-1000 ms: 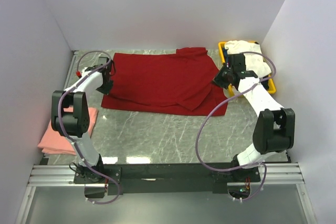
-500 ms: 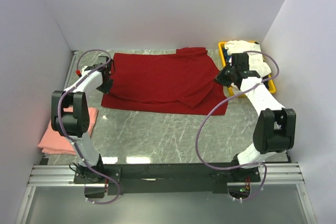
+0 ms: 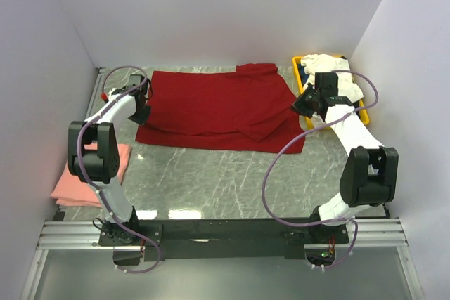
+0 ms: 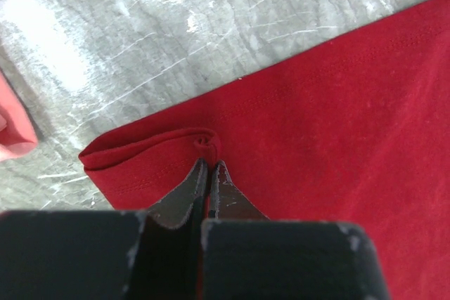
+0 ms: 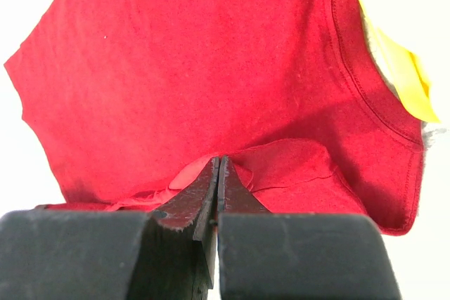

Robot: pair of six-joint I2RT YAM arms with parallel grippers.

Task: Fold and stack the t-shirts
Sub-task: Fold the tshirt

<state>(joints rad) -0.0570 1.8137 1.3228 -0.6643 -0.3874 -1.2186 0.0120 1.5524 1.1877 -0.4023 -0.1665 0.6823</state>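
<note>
With its jaws closed, the left gripper (image 4: pixel 209 168) pinches a rolled hem corner of the dark red t-shirt (image 3: pixel 211 107) at its tips, and the right gripper (image 5: pixel 218 163) likewise pinches a raised pleat just short of the neckline, the cloth spread between them, probably so both ends lift together for a fold.

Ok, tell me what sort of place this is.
Probably a lab robot test cell: white panel walls box in a marble-patterned table, and the left arm and right arm are mounted on a metal frame.
</note>
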